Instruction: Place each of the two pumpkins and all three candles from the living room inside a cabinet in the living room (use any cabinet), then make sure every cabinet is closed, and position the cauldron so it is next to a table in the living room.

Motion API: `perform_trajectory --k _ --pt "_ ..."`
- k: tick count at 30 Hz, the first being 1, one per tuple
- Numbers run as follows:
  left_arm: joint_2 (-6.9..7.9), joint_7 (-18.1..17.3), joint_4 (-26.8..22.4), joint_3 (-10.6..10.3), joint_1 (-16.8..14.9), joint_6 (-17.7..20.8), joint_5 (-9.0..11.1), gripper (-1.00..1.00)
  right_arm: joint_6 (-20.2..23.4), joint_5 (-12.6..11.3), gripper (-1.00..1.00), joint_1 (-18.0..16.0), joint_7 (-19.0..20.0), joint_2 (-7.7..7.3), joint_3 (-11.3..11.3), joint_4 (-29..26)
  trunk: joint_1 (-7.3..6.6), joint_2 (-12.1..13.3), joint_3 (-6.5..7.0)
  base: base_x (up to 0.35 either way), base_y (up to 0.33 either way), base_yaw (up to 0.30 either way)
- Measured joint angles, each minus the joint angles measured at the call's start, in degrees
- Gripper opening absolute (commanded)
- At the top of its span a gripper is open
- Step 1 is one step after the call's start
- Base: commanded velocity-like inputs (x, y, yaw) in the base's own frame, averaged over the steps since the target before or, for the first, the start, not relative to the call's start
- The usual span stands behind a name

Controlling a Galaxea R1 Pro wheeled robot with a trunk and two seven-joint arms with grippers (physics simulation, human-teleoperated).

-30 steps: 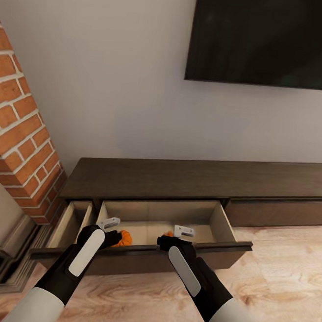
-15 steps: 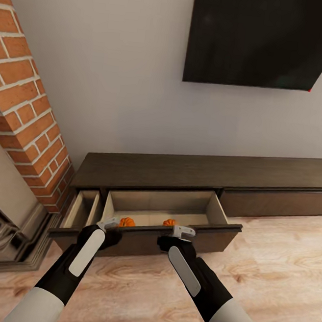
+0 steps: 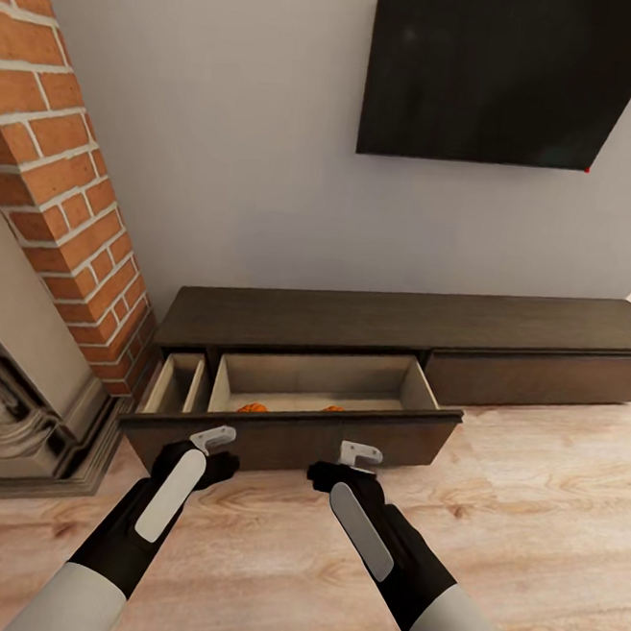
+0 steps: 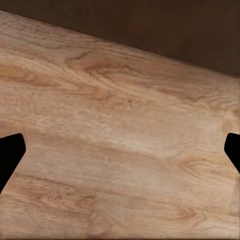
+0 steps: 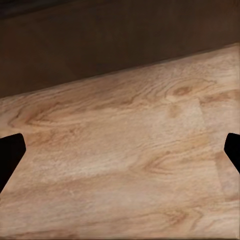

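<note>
Black TV screen (image 3: 503,73) hanging on plain grey wall (image 3: 245,145), tilted in the head view. Red brick chimney column (image 3: 63,185) standing against the wall well to the left of the TV, running down to the floor. Pale carved stone fireplace surround (image 3: 9,392) sitting at the base of the brick column. Light wood-grain floor (image 3: 528,510) spreading out below the TV wall, also showing in both wrist views (image 4: 120,150) (image 5: 125,165).
</note>
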Motion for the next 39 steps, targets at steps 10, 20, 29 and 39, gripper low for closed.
perform_trajectory --k 10,20,29,39 --pt "0.05 0.1 -1.7 0.0 0.0 -0.1 -0.4 1.0 -0.3 0.1 1.0 0.0 0.2 0.0 0.1 -0.4 1.52 -2.8 -1.25 -0.012 0.0 0.0" --pt "0.11 0.2 -1.5 -0.4 0.0 -0.2 -0.8 1.0 -1.0 0.1 1.0 0.0 0.3 0.0 0.2 -0.3 3.72 -6.8 -3.05 0.0 0.0 0.0" --pt "0.54 0.2 -0.1 -2.4 0.1 -1.6 -1.0 1.0 -6.6 6.4 1.0 0.0 0.4 -0.08 1.1 -0.1 5.7 -10.4 -4.66 0.0 0.0 0.0" --pt "5.59 0.3 3.2 -12.9 0.1 -14.5 -0.9 1.0 -17.4 9.0 1.0 0.0 3.1 -0.26 3.4 0.1 7.89 -14.4 -6.46 0.0 0.0 0.0"
